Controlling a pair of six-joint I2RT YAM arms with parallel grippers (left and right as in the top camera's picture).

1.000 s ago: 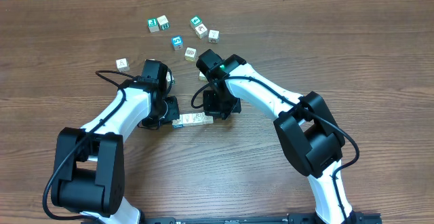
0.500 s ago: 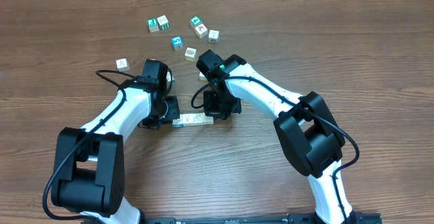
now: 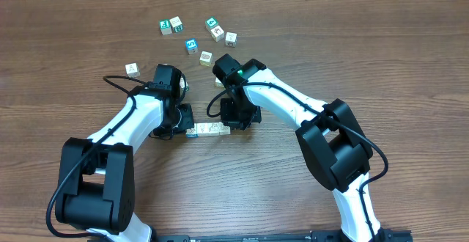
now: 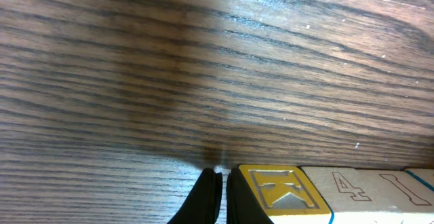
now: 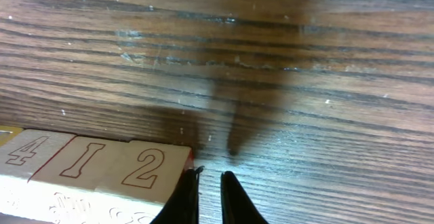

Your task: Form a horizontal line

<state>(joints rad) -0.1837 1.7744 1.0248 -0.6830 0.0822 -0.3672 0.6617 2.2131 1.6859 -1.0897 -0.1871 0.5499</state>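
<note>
you're seeing row of cubes (image 3: 207,130) lying left-right between left gripper (image 3: 183,119) and right gripper (image 3: 240,117); both pincers sitting nearly closed, gripping nothing.

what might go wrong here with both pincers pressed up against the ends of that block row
1. The left pincer and right pincer sit at opposite ends of the row of cubes; squeezing further may buckle it.
2. Pulling away could drag the yellow K cube or the 2 cube out of line.
3. The wrists hide the row ends overhead, so gaps may go unseen.

Frame edges crop the horizontal line (image 5: 95,173) in both wrist views.
</note>
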